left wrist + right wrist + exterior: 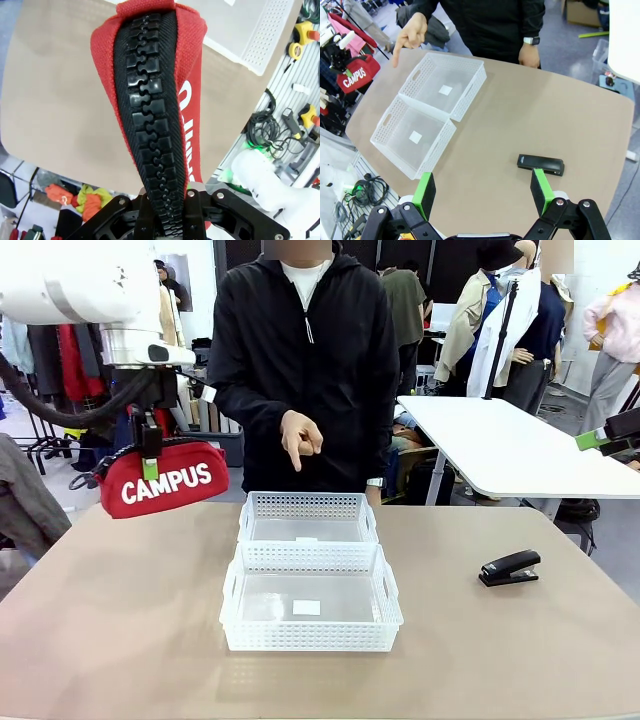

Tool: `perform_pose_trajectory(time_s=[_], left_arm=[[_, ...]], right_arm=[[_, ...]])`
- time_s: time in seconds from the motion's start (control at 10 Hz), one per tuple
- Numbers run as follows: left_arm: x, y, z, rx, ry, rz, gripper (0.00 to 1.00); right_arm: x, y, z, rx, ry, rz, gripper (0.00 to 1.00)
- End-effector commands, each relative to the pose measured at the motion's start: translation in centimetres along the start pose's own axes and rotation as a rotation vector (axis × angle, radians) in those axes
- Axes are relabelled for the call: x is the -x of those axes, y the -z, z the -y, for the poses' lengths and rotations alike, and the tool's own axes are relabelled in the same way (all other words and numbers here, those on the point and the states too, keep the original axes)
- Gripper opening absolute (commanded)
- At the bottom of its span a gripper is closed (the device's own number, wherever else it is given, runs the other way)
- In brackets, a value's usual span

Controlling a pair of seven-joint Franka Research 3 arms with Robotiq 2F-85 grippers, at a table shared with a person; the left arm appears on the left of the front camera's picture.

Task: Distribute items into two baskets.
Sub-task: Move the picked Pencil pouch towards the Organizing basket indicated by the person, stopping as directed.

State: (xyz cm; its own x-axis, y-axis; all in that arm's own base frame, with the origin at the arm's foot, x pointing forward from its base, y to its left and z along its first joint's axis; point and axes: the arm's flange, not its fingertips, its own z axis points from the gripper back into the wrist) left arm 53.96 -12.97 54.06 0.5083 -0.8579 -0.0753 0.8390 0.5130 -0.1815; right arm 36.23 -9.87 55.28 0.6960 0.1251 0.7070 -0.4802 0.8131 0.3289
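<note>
Two baskets [310,644] lie empty. Left end effector [150,462] clamps pouch [165,483] aloft for delivery; right end effector [482,182], fingers apart, overlooks stapler [540,164].

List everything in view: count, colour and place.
tan table: one, tan, beneath everything.
red fabric zippered pouch: one, red with white CAMPUS lettering, hanging above the table's far left.
white perforated plastic baskets: two, white, mid-table, one behind the other.
small black stapler: one, black, on the table's right side.
person's hand: one, black sleeve, pointing down near the far basket.
left gripper: one, black with green pads, jaws shut on the pouch.
right gripper: one, same colours, jaws open, above the table's right side.
</note>
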Motion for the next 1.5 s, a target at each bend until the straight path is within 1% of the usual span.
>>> perform_pose_trajectory(time_s=[0.0,0.2,0.4,0.6,0.9,1.0,1.1,1.2,1.4], left_arm=[[-1.0,0.4,-0.7,-0.032,0.001,-0.021,0.0],[-2.7,1.6,-1.5,-0.044,0.001,-0.015,0.0],[-4.3,2.4,-1.5,-0.06,0.052,0.03,0.0],[-5.8,2.9,-1.3,-0.12,0.077,0.065,0.0],[-7.9,3.7,-1.8,-0.121,0.135,0.073,0.0],[-7.8,3.8,-1.7,-0.125,0.132,0.064,0.0],[-5.9,2.9,-1.4,-0.156,0.104,0.066,0.0],[-2.4,1.8,-0.7,-0.169,0.068,0.052,0.0],[5.6,0.6,2.0,-0.167,0.007,0.035,0.0]], right_arm=[[-0.1,0.0,0.1,-0.016,-0.009,0.015,1.0],[-0.1,0.0,0.1,-0.016,-0.009,0.015,1.0],[-0.1,0.0,0.1,-0.016,-0.009,0.015,1.0],[-0.1,0.0,0.1,-0.016,-0.009,0.015,1.0],[-0.1,0.0,0.1,-0.016,-0.009,0.015,1.0],[-0.1,0.0,0.1,-0.016,-0.009,0.015,1.0],[-0.1,0.0,0.1,-0.016,-0.009,0.015,1.0],[-0.1,0.0,0.1,-0.016,-0.009,0.015,1.0],[-0.1,0.0,0.1,-0.016,-0.009,0.015,1.0]])
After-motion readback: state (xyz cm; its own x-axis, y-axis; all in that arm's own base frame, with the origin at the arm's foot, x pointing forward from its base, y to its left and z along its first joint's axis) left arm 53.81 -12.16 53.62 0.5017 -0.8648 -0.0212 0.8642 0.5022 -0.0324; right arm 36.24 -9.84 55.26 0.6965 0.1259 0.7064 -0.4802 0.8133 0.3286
